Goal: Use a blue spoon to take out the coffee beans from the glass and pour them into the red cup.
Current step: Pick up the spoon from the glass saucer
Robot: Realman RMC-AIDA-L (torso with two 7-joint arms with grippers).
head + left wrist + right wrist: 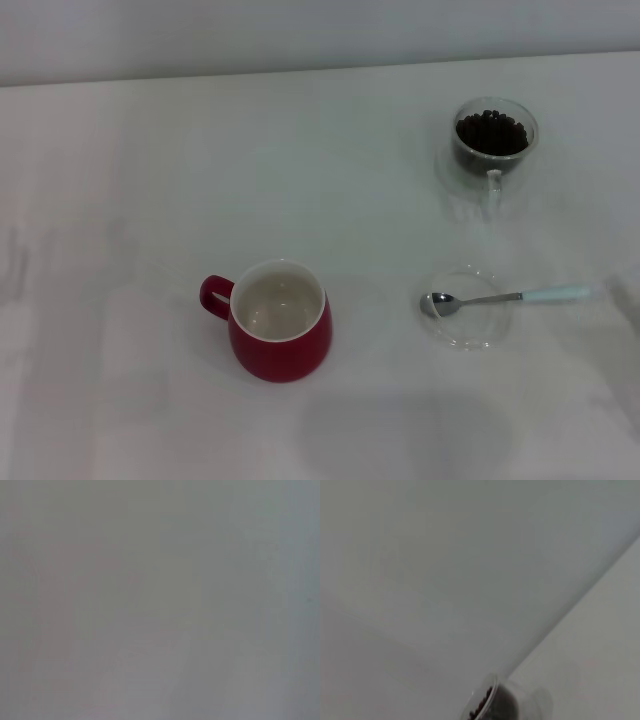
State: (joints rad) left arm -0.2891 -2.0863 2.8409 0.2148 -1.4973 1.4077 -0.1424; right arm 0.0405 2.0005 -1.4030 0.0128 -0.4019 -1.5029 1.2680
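On the white worktop (150, 150), the red cup (281, 335) stands nearest, empty. To its right the blue spoon (505, 297) lies with its bowl on a clear glass saucer (470, 335). Far right stands the glass (495, 137) of coffee beans (492, 131). Neither pincer is in view, so their state cannot be told.

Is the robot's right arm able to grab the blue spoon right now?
Probably yes. The blue spoon lies in the open on the robot's right, its bowl on a clear saucer, handle sticking out over the table. Nothing covers it. The arm itself isn't visible.
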